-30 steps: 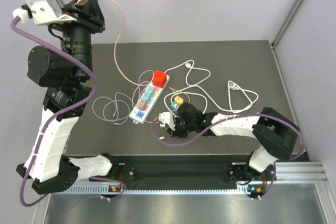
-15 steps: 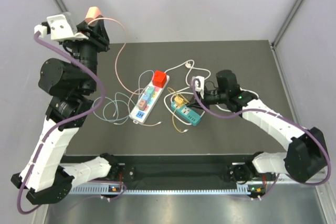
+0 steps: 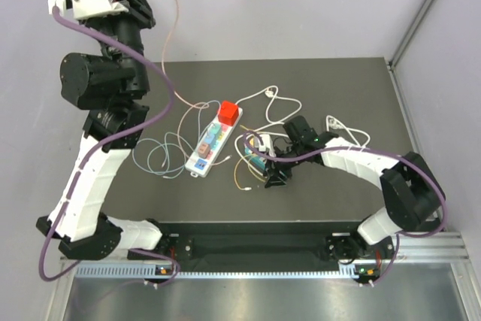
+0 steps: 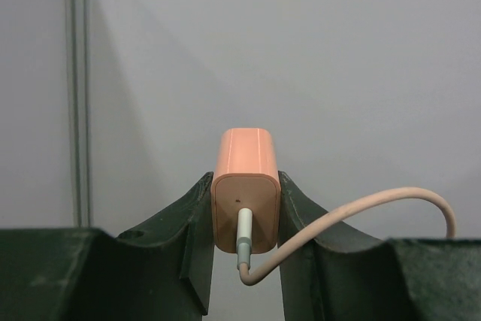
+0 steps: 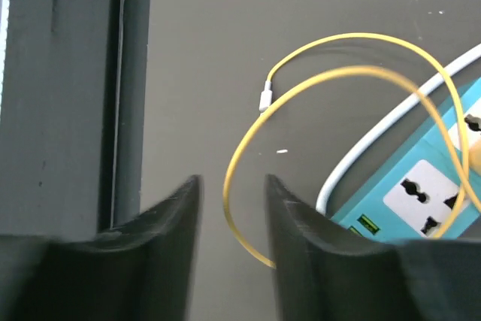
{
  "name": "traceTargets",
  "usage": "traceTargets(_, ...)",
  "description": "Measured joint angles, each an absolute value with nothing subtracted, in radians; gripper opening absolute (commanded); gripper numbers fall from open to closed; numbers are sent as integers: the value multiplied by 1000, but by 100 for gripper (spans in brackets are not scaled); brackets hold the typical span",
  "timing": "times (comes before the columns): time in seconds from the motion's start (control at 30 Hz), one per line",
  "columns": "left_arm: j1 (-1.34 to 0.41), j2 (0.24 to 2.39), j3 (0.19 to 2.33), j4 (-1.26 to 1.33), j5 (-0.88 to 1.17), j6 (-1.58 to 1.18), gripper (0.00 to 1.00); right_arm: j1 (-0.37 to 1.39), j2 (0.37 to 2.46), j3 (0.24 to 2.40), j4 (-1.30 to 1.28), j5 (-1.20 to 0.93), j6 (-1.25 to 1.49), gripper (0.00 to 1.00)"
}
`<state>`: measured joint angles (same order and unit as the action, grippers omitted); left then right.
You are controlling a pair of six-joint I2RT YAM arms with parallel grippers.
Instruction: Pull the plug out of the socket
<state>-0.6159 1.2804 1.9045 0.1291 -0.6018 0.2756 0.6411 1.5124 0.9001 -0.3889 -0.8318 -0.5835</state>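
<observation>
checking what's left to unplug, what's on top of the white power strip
On the white power strip a red plug sits at the far end, with smaller coloured plugs in a row nearer the arms. The sockets beneath them are covered.

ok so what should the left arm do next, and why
Probably lower the left tool gently toward the dark table and set its load down. The peach plastic charger plug is clamped in it, held high with only wall behind and no socket attached, its peach cable hanging slack.
</observation>
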Motion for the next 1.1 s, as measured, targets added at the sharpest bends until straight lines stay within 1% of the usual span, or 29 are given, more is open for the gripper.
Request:
traceTargets(0.03,-616,1299,1920,168,-614,320,0,648,1512,907,-405,-825,-593,62)
traceTargets(0.1,-614,1343,1963,252,-634,406,0,651,1512,926,-428,-804,-611,73)
traceTargets(0.13,-609,1370,1991,296,-641,446,0,650,1510,936,-433,-795,-620,82)
traceTargets(0.3,-579,1493,2133,425,-650,535,0,622,1430,943,-452,-767,-665,96)
traceTargets(0.37,-554,1538,2189,462,-646,538,0,609,1400,943,-455,-767,-674,99)
traceTargets(0.47,-508,1576,2227,532,-636,533,0,583,1361,943,-460,-768,-691,100)
traceTargets(0.77,-196,1681,2220,737,-606,389,0,463,1298,943,-524,-832,-752,100)
traceTargets(0.9,-99,1768,2226,811,-598,311,0,426,1262,943,-548,-875,-770,100)
traceTargets(1.0,-49,1856,2294,813,-603,250,0,411,1257,943,-560,-898,-780,100)
traceTargets(1.1,8,1961,2435,790,-617,202,0,407,1257,943,-577,-912,-787,100)
